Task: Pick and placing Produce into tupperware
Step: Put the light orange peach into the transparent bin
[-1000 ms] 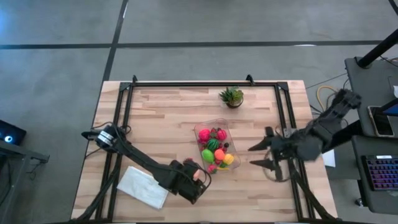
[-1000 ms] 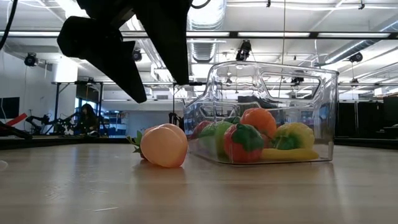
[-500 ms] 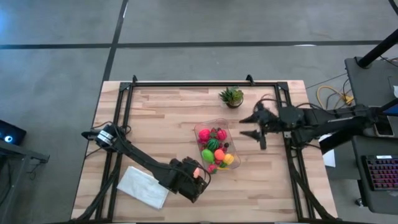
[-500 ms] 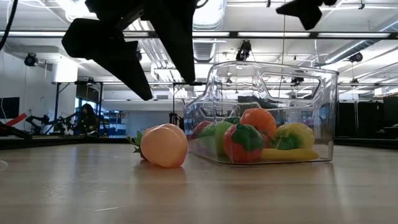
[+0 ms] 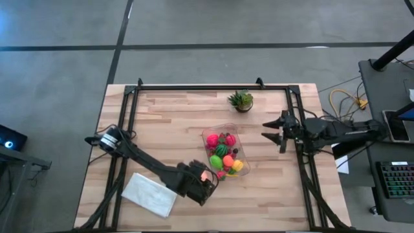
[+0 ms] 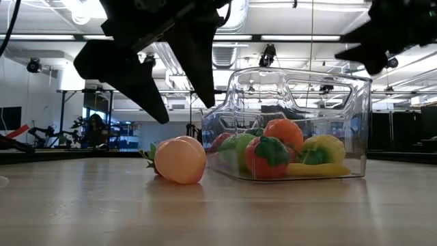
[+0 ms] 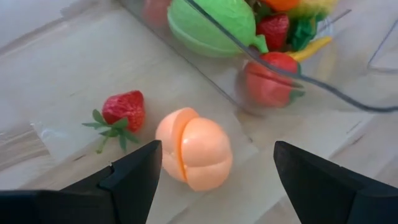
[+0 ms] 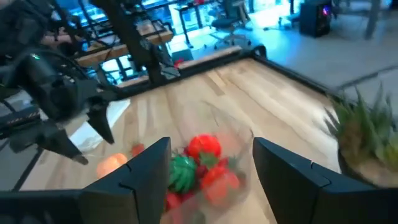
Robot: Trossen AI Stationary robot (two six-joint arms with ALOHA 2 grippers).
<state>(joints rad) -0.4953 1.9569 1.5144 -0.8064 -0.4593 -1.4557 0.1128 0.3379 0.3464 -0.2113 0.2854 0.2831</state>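
Clear plastic tupperware [image 5: 222,149], mid-tabletop [image 5: 168,123], holding assorted produce [image 6: 287,154]. Peach [image 7: 194,149] and strawberry [image 7: 124,110] lie outside on the wood, just beside its near wall. Left gripper [image 7: 211,168] hovers over the peach, jaws open. Right gripper [image 5: 272,130] raised right of the container, jaws open.

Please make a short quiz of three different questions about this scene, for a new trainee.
1. True or false: the peach lies inside the tupperware.
2. Which gripper hangs open above the peach? A. left gripper B. right gripper
3. Fill in: beside the peach, on the table, lies a small red ____.

Key:
1. False. It lies on the table, outside the container's wall.
2. A. The right gripper is open too, but off to the container's other side, near the table's edge.
3. Strawberry.
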